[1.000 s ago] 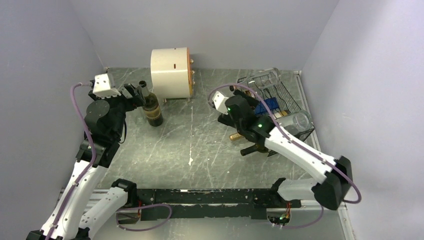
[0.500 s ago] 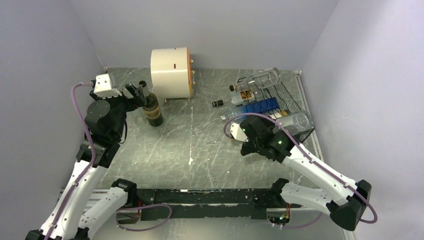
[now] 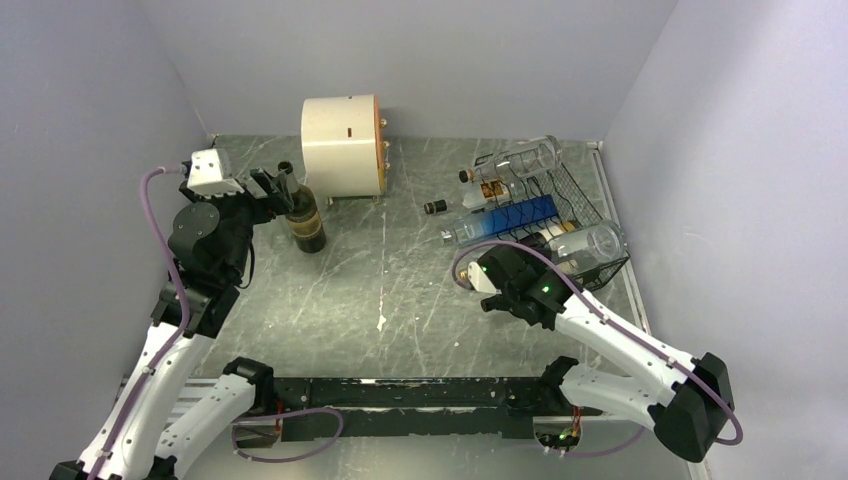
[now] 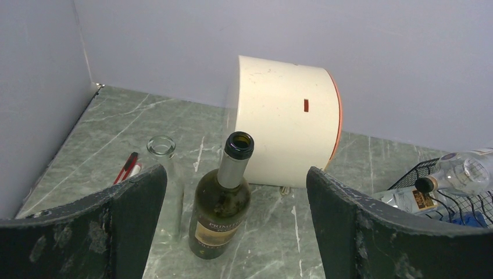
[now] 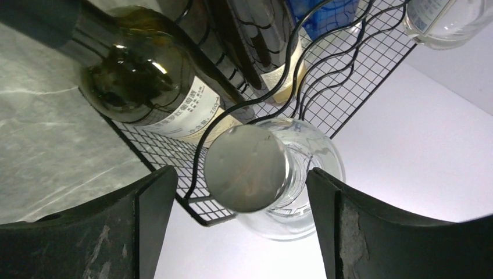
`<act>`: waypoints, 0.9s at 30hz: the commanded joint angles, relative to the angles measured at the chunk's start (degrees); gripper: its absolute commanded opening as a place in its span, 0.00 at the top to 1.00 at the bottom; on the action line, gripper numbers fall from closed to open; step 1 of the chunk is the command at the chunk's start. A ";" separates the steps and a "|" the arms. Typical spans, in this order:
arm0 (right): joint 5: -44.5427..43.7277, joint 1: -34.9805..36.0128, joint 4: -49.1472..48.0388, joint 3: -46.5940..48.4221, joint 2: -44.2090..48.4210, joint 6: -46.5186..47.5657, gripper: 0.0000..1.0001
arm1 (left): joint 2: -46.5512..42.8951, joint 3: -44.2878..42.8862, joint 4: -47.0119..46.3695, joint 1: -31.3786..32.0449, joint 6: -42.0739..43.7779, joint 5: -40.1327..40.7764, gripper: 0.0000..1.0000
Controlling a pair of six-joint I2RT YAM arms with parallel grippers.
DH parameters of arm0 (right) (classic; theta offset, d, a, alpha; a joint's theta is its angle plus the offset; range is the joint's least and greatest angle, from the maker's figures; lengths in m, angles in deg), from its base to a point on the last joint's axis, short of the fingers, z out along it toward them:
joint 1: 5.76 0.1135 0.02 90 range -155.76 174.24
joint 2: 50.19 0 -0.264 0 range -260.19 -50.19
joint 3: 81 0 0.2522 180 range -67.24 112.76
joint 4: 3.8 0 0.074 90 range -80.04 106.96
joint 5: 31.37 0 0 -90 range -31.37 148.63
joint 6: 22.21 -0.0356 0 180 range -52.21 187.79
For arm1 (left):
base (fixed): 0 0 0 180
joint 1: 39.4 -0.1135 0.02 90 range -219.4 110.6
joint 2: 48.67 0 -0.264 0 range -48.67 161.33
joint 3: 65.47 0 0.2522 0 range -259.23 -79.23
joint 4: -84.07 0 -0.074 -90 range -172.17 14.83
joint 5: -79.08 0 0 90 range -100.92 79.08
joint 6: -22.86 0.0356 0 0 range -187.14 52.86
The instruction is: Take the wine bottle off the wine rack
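Note:
The black wire wine rack [image 3: 580, 195] stands at the right and holds several bottles lying down. In the right wrist view a dark wine bottle [image 5: 139, 75] with a pale label lies in a lower cell of the wine rack [image 5: 325, 75]. Beside it a clear bottle's silver cap [image 5: 247, 168] points at the camera. My right gripper [image 5: 239, 173] is open, its fingers either side of that cap and apart from it. My left gripper [image 4: 235, 173] is open at the far left. Another dark wine bottle [image 4: 224, 203] stands upright on the table just ahead of it.
A cream drum [image 3: 340, 145] lies at the back, behind the standing bottle [image 3: 305, 225]. An empty clear bottle [image 4: 161, 146] and a red pen [image 4: 127, 167] are left of it. Bottle necks [image 3: 435, 207] stick out of the rack towards the middle. The right wall is close behind the rack.
My right arm has drawn back from the rack's upper front to its near corner, and its jaws have narrowed a little. The left arm has not moved.

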 commanded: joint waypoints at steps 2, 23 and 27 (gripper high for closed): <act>-3.25 -2.24 -6.94 -2.62 0.52 5.92 0.15 | -0.61 -0.73 -1.38 0.59 0.16 -0.03 0.07; -2.23 -7.87 -18.55 -6.76 1.50 14.34 0.37 | -0.98 -0.74 -1.51 0.68 0.42 0.06 0.07; -3.47 -7.91 -23.16 -7.55 1.57 16.54 0.52 | -0.98 -0.76 -1.51 0.66 0.42 0.14 0.07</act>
